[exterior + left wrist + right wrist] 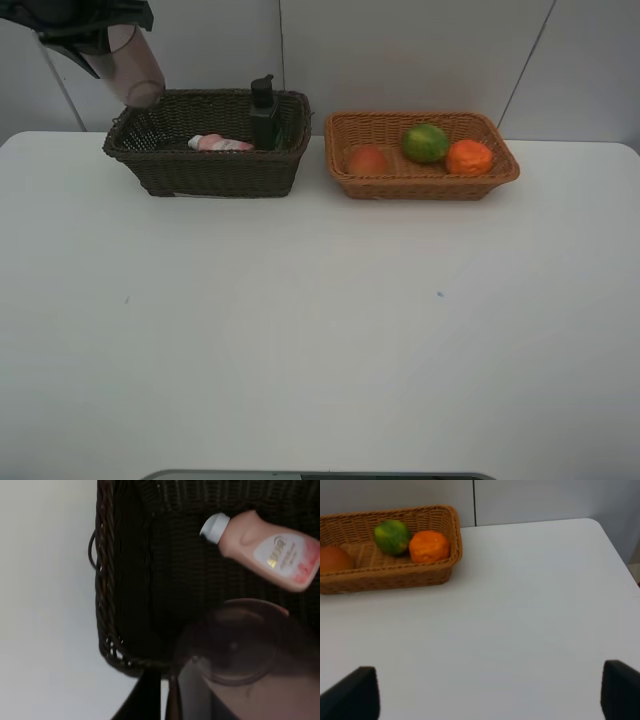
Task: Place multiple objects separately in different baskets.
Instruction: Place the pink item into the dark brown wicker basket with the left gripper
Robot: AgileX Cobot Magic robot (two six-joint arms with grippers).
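My left gripper is shut on the translucent mauve cup and holds it tilted above the left end of the dark brown basket. In the left wrist view the cup hangs over the basket's inside. The pink white-capped bottle lies in that basket. The black bottle stands upright beside it. The light tan basket holds the green citrus, the tangerine and the peach-like fruit. My right gripper is open and empty over bare table.
Both baskets stand side by side at the back of the white table, close to the grey wall. The table's right edge shows in the right wrist view.
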